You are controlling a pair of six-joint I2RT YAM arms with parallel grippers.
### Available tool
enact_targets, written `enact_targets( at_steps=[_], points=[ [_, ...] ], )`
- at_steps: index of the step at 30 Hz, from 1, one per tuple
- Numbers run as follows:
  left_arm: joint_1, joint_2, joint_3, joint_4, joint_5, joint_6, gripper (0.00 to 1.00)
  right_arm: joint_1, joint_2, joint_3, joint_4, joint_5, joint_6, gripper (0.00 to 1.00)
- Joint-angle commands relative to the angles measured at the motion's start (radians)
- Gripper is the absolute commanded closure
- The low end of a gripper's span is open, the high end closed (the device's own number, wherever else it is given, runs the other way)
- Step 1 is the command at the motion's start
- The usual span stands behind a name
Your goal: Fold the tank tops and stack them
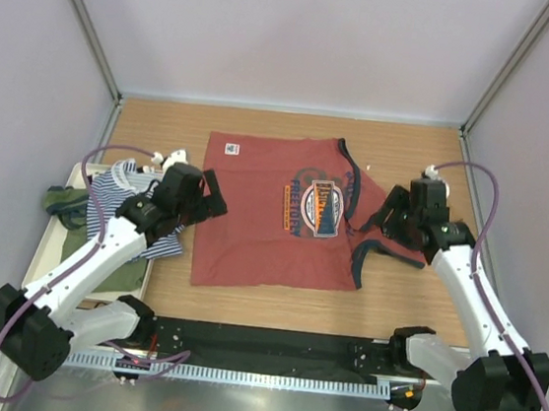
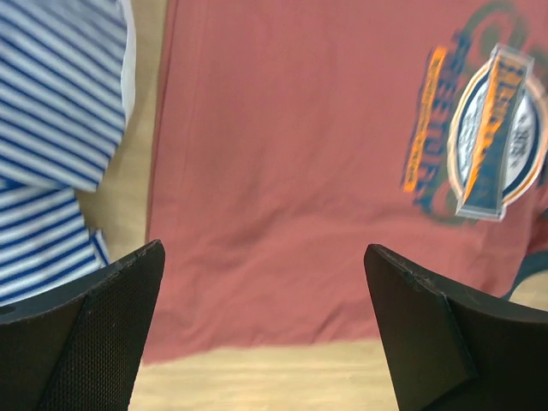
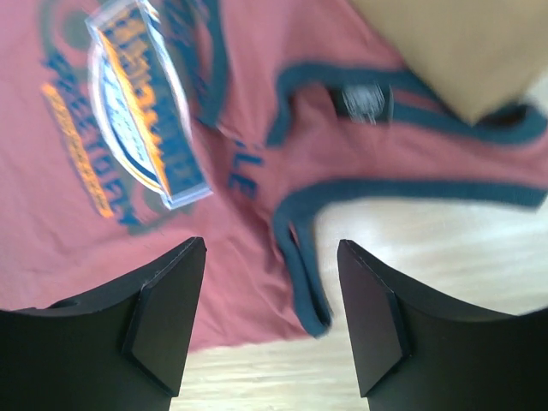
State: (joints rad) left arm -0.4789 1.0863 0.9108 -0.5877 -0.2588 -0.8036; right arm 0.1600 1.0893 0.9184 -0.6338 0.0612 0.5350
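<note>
The rust-red tank top (image 1: 273,215), navy-trimmed and graphic up, is lying flat between the left gripper (image 1: 214,197) and right gripper (image 1: 384,218), its straps bunching beneath the right. The striped top (image 1: 122,193) is sitting crumpled behind the left, overlapping the olive top (image 1: 61,203).

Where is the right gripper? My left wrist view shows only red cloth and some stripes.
Observer: The right gripper hangs open above the navy-trimmed straps of the red tank top, at its right end.
Operator: What is beyond the stripes?
Observer: An olive green top lies bunched left of the striped top.
Operator: Is the red one folded?
Observer: No, it lies spread out, graphic up, straps rumpled.
</note>
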Motion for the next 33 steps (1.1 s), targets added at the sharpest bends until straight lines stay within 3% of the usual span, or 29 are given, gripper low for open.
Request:
enact_targets(
  at_steps=[1,4,7,10,14,17,25,32,33],
  points=[
    [-0.012,-0.100,-0.075,-0.047,0.095,-0.025,0.00,0.001,-0.092,-0.139,-0.023,0.002,0.086,0.31],
    [-0.012,-0.141,-0.150,-0.052,0.107,-0.048,0.00,-0.002,-0.146,-0.243,0.040,-0.023,0.112,0.31],
    [-0.012,-0.148,-0.214,-0.023,0.061,-0.066,0.00,0.000,-0.089,-0.248,0.089,-0.026,0.089,0.32],
    [-0.010,-0.086,-0.228,0.002,0.027,-0.069,0.00,0.000,0.012,-0.201,0.134,-0.031,0.042,0.33],
    [-0.003,0.039,-0.224,0.087,0.056,-0.075,0.00,-0.002,0.144,-0.112,0.141,0.156,0.046,0.35],
    [-0.003,0.104,-0.196,0.120,0.069,-0.068,0.00,-0.022,0.219,-0.047,0.158,0.212,0.072,0.36],
    [0.014,0.305,-0.141,0.161,0.061,-0.059,0.00,-0.094,0.369,0.039,0.235,0.223,0.175,0.37],
    [0.118,0.394,-0.153,0.175,0.076,-0.106,0.00,-0.148,0.567,0.114,0.276,0.167,0.235,0.42],
    [0.125,0.396,-0.158,0.184,0.072,-0.108,0.00,-0.199,0.607,0.123,0.275,0.167,0.246,0.44]
  ],
)
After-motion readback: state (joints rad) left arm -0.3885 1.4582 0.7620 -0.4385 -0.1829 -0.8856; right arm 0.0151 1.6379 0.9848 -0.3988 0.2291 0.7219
